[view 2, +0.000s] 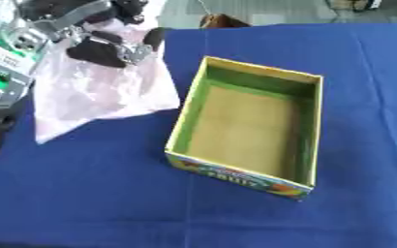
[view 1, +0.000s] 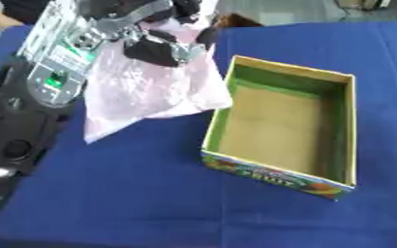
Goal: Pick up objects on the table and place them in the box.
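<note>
A crinkled pale pink plastic bag (view 1: 143, 92) hangs at the upper left, left of the box, its lower corner reaching down toward the blue cloth. My left hand (view 1: 158, 49) is at the bag's top, black fingers curled into the plastic. The open cardboard box (view 1: 269, 174) with green inner walls and a fruit print on its front stands right of centre; its brown floor shows nothing inside. The bag's right edge comes close to the box's left rim (view 2: 189, 92). My right hand shows in neither view.
My left forearm (view 1: 58, 58), silver with green labels, and its black upper part fill the left edge. A blue cloth (view 1: 134, 193) covers the table. A small brown thing (view 1: 236, 20) sits at the far edge behind the box.
</note>
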Robot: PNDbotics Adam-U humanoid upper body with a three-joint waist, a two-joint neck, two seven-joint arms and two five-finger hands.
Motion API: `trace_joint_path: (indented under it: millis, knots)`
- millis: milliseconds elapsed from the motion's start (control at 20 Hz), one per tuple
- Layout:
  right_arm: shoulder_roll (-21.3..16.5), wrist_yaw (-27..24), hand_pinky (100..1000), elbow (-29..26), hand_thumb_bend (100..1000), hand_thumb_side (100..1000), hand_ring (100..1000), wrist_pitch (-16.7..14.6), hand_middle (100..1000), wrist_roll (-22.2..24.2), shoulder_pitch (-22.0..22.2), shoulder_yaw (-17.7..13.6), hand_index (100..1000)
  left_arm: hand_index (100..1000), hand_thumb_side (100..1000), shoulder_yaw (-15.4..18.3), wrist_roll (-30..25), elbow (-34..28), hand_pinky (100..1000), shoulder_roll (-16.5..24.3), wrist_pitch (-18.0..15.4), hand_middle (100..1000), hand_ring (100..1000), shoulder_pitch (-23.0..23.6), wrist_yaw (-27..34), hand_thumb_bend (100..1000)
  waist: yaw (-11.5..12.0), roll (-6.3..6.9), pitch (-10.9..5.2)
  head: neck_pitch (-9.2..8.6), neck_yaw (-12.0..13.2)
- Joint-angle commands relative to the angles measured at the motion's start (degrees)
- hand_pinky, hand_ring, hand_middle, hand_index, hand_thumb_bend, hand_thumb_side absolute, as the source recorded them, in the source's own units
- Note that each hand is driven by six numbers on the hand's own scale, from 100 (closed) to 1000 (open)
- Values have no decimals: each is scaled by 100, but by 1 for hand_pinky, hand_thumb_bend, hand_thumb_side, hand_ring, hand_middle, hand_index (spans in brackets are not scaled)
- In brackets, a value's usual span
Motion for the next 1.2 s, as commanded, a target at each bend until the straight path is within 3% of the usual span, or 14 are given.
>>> trace_joint_path:
  millis: [50,800,1200]
  knots:
    - [-91,-17,685,-89,100,861,641,-9,717,38,-38,12,889,100,302,-54,-88,51,100,-182,-17,100,100,-232,142,100,-18,-27,-53,-8,-4]
    - [-3,-102,685,-100,100,860,642,-54,718,136,-141,107,889,100,359,-564,-353,705,100,-1304,-338,100,100,-743,230,100,-239,-134,28,-8,221]
    - [30,-146,686,-109,100,863,642,-82,719,186,-190,150,890,100,376,-742,-368,940,100,-1524,-512,100,100,-828,187,100,-361,-194,74,-8,293]
